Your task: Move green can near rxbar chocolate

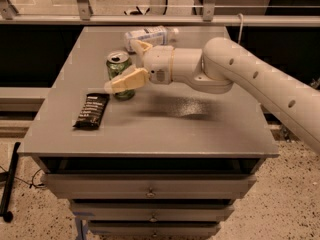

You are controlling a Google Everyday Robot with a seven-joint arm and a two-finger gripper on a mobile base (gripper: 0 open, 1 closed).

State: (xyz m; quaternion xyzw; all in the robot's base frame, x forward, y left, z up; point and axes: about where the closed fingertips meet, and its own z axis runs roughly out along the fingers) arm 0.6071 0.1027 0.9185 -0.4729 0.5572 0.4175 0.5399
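Observation:
The green can (118, 67) stands upright on the grey table (200, 131), its silver top showing. The rxbar chocolate (91, 110), a flat black wrapper with white text, lies just to the can's front left, a small gap away. My gripper (123, 65) is open at the can's right side. One pale finger (128, 80) crosses the can's lower front. The other finger (142, 47) points back behind the can. The can sits loosely between them.
A clear plastic bottle with a white label (150, 34) lies on its side at the table's back, just behind my gripper. My white arm reaches in from the right above the table. Drawers are below the front edge, and a rail runs behind.

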